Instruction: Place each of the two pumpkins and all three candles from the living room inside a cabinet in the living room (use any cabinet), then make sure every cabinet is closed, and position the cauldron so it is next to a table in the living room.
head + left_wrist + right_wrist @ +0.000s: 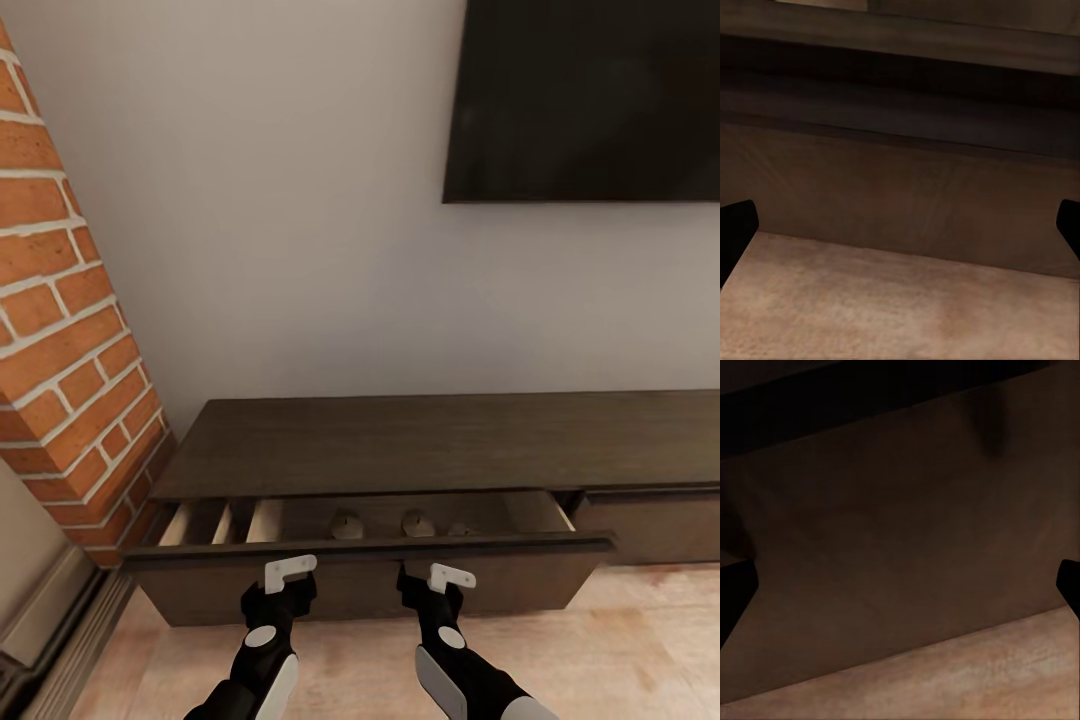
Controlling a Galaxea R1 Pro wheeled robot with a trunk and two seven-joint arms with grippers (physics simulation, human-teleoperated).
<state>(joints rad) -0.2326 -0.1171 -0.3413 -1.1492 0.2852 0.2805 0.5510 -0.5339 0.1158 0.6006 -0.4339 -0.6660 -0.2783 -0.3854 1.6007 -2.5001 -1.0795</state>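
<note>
Cabinet: the long low dark-brown wood cabinet (pixel 440 440) faces you, its left drawer (pixel 370 547) pulled out.
Candles: three stubby beige-grey candles (pixel 347 525) stand inside that drawer.
Left gripper (pixel 278 580): fingers apart, empty, just before the drawer front.
Right gripper (pixel 432 582): likewise spread, holding nothing.

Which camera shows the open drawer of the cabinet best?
The head view: the drawer stands pulled out, with candles inside. The left wrist view and the right wrist view show just its dark front, close up.
</note>
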